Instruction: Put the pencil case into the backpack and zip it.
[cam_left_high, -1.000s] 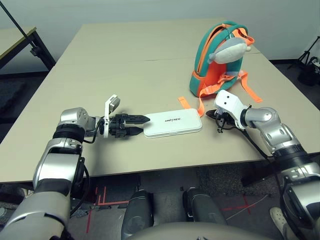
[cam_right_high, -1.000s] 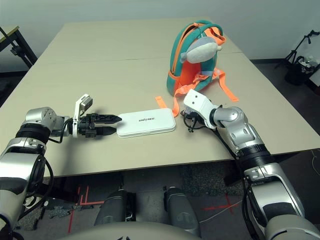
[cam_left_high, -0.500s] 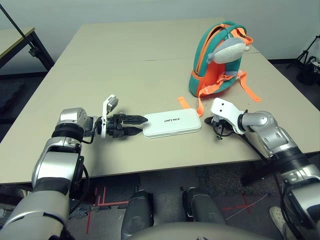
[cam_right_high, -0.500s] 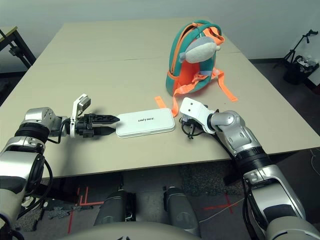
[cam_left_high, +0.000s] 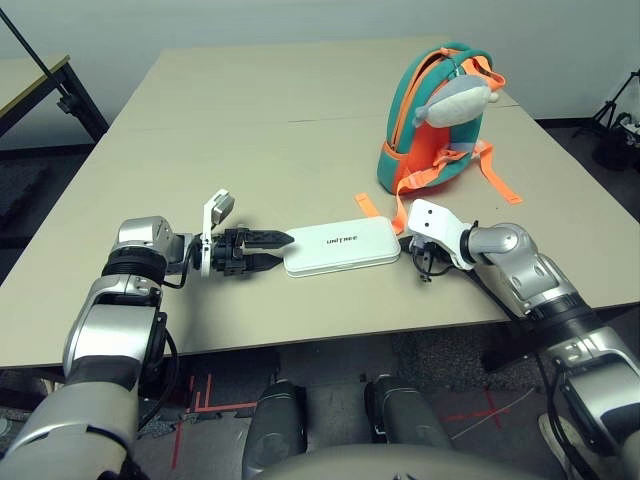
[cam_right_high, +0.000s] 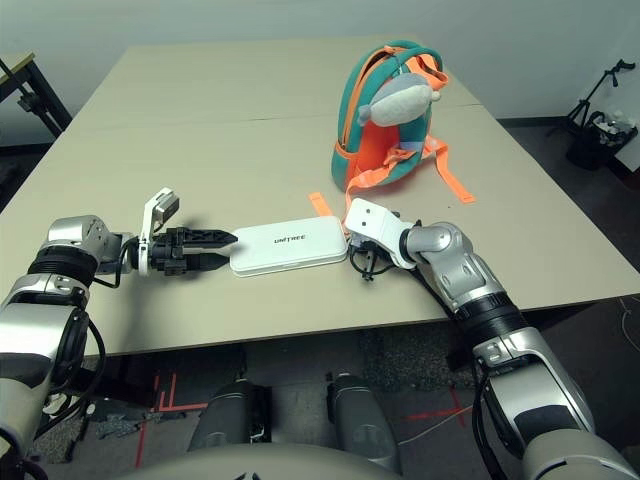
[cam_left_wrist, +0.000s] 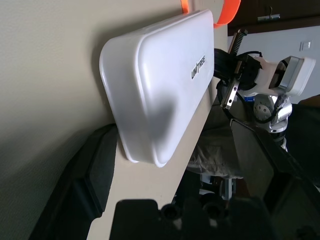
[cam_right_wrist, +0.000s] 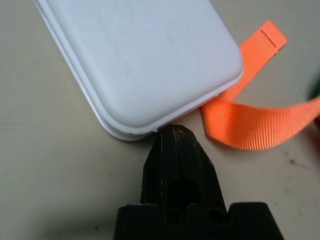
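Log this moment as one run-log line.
left gripper: open at pencil case | right gripper: shut, at case's other end | backpack: upright behind | case: flat on table, not packed

Smooth glossy plastic pencil case (cam_left_high: 342, 247); ribbed matt cloth strap (cam_right_wrist: 255, 125).

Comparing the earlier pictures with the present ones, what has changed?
The right end effector, shut, moved toward the robot's left and now reaches the near right end of the pencil case. Nothing was visibly taken hold of or let go. The left end effector remains open, and the backpack still stands on the table.
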